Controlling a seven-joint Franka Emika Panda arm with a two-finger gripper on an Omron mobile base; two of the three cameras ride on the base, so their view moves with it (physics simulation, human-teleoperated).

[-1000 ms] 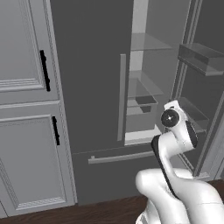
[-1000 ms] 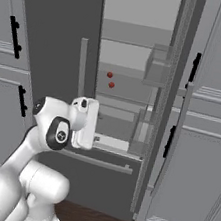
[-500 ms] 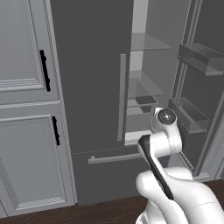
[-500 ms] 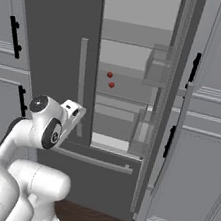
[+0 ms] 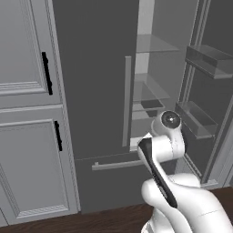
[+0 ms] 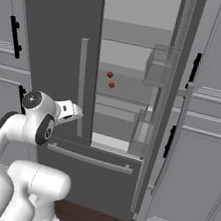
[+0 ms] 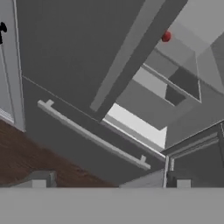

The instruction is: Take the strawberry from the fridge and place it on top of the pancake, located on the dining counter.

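A: How is the pincer (image 7: 110,181) looking?

B: Its two finger tips (image 7: 40,179) are rising well apart at the bottom of the hand view, so it is standing released, with nothing between them and nothing touching them.

A: And where is it sitting relative to the fridge (image 6: 58,38)?

B: It is hanging in front of the fridge, low, just above the bottom drawer's bar (image 7: 92,136) and beside the closed door's long handle (image 6: 81,85).

A: Is the fridge standing open?

B: One door is hanging open (image 5: 209,91), showing the pale interior and glass shelves (image 5: 152,43).

A: And the strawberry?

B: Two small red things are lying on a shelf deep inside the fridge; the strawberry (image 6: 111,85) is sitting there, well apart from the pincer.
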